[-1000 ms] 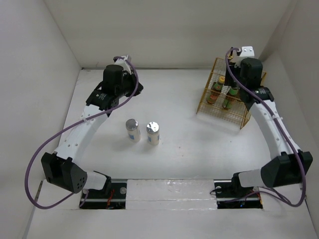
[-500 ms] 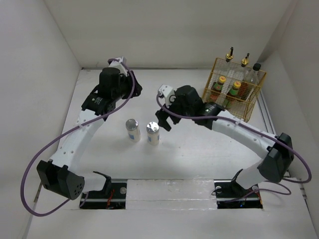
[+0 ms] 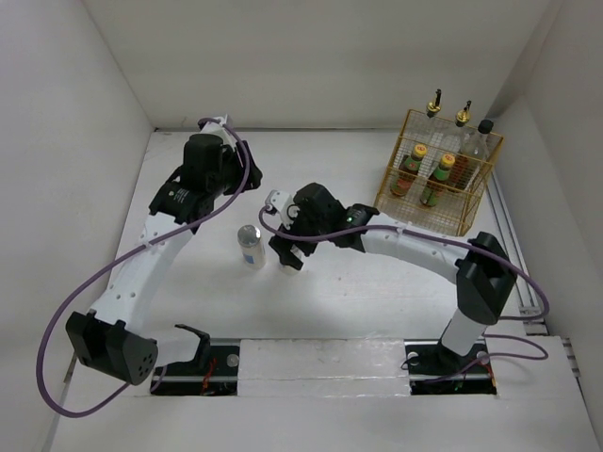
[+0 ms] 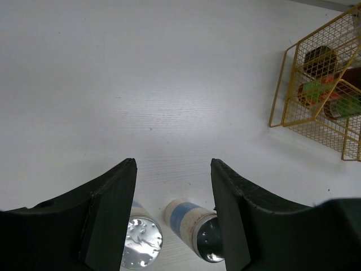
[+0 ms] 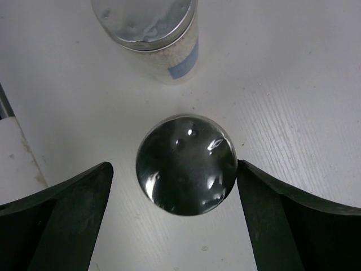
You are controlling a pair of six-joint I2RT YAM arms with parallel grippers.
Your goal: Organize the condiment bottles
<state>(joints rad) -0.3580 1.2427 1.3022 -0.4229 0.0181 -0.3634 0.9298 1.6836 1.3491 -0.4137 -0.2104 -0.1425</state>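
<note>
Two silver-topped white shakers stand mid-table, the left one (image 3: 250, 246) uncovered. My right gripper (image 3: 290, 247) hangs open directly over the right shaker (image 5: 186, 165), a finger on either side of its silver top and nothing clamped. The other shaker (image 5: 149, 28) stands just beyond it. My left gripper (image 4: 173, 164) is open and empty, up and behind both shakers (image 4: 141, 243) (image 4: 194, 226). In the yellow wire basket (image 3: 396, 198) stand two sauce bottles (image 3: 410, 166) (image 3: 441, 176), two glass bottles with gold pourers (image 3: 435, 105) (image 3: 463, 115) and a black-knobbed jar (image 3: 484, 132).
White walls close the table in on the left, back and right. The basket (image 4: 282, 84) sits at the back right corner. The right arm's forearm (image 3: 415, 247) stretches across the table's middle from its base (image 3: 450, 356).
My right arm has swung from the basket over to the right shaker, jaws wide. My left gripper has opened wider and drawn back slightly.
</note>
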